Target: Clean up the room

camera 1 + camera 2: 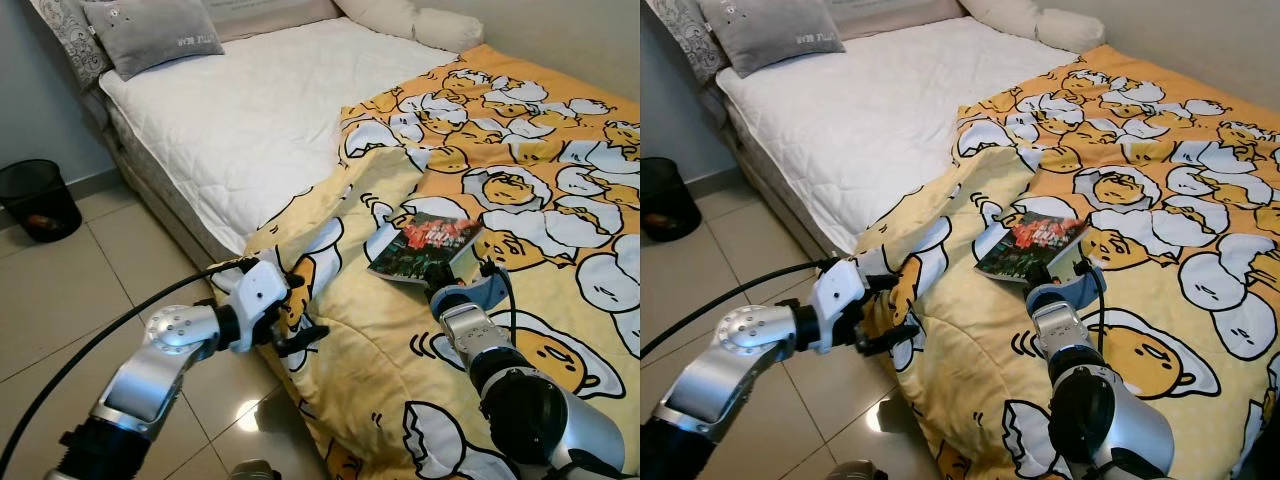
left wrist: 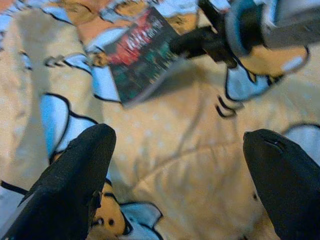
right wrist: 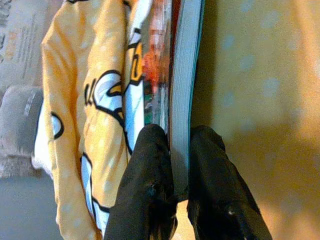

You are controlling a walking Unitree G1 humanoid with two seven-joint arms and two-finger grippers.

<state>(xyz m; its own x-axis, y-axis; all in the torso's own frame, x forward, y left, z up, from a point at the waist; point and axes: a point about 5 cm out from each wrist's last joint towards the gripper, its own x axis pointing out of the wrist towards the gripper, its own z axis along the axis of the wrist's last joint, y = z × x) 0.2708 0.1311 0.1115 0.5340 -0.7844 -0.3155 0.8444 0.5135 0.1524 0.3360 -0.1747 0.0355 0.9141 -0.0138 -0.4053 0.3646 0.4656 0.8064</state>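
From the left eye view, a thin glossy paperback book with a dark red-and-green cover [image 1: 425,245] lies on the yellow quilted blanket printed with white-and-yellow egg cartoons [image 1: 520,160], which covers the near half of the white-mattressed bed [image 1: 250,110]. The right claw [image 1: 447,278] is at the book's near edge, closed on that edge. The left claw [image 1: 290,320] hangs at the blanket's overhanging corner, well apart from the book and towards the tiled floor, its fingers spread. A grey square cushion [image 1: 160,35] sits at the head of the bed, far beyond the book, and a black mesh waste bin [image 1: 38,198] stands on the floor beside the bed.

The right eye view tells the same arrangement: the book's near corner is lifted slightly off the blanket at the claw.

In the left wrist view, the two black fingers [image 2: 75,180] stand wide apart over the blanket, empty, with the book ahead of them.

In the right wrist view, the fingers [image 3: 150,175] pinch the book's page block at its edge, one on either face.

The book looks light but floppy; held by one thin edge it is likely to sag or fan open, and the glossy cover may slip. A hold deeper in, nearer the spine, would probably be steadier. The soft blanket beneath gives no firm backing.
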